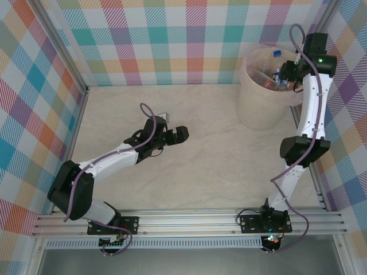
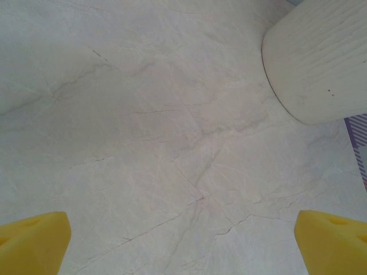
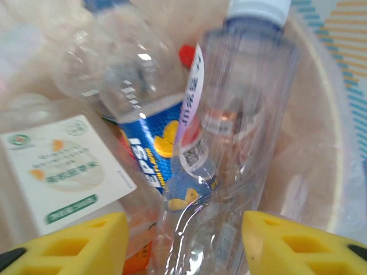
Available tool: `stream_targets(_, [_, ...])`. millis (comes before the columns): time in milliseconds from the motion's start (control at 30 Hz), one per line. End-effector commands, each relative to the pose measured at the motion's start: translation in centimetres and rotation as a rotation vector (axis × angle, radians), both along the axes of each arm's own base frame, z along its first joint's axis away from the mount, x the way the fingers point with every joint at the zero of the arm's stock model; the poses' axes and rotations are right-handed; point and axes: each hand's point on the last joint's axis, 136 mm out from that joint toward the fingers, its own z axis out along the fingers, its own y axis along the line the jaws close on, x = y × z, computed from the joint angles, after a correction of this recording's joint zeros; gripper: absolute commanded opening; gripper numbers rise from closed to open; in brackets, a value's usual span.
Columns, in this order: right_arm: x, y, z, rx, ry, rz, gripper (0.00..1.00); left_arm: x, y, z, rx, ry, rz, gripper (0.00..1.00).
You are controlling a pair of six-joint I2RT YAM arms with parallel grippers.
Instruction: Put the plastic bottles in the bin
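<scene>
Clear plastic bottles [image 3: 229, 143] lie piled inside the bin [image 3: 339, 172].

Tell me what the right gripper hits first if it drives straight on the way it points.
The right gripper points down into the bin. First in line is the clear white-capped bottle just ahead, resting on other bottles. How near it is, is hard to judge.

Pale marbled tabletop [image 1: 200, 143]; pastel plaid walls [image 1: 172, 40] on three sides; aluminium rails [image 1: 189, 220] near edge.

Bin [image 1: 258, 112] at table's [image 1: 218, 166] far right, plastic bottles [image 3: 235, 114] in it; left gripper [image 2: 182, 226] mid-table, left of bin.
</scene>
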Motion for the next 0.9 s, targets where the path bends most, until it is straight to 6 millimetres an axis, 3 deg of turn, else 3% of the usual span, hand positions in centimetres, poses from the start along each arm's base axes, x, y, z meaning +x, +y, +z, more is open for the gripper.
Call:
stream_targets(0, [-1.1, 0.8, 4.5, 0.010, -0.123, -0.003, 0.59, 0.6, 1.1, 1.5, -0.001, -0.049, 0.042, 1.00])
stream_targets(233, [-4.2, 1.9, 8.3, 0.038, -0.281, 0.001, 0.75, 0.6, 6.7, 3.7, 0.123, -0.115, 0.226, 1.00])
stream_targets(533, [-10.7, 5.6, 10.2, 0.121, -0.608, 0.115, 0.94, -0.5, 18.0, 7.1, 0.365, -0.213, 0.581, 1.00])
stream_targets(667, [-13.4, 6.4, 8.5, 0.142, -0.755, 0.131, 1.00, -1.9, 23.4, 8.9, 0.505, -0.277, 0.770, 1.00])
stream_targets(867, [-15.3, 7.3, 2.3, 0.249, -0.762, 0.119, 1.00, -4.5, 28.9, 8.4, 0.595, -0.289, 0.931, 1.00])
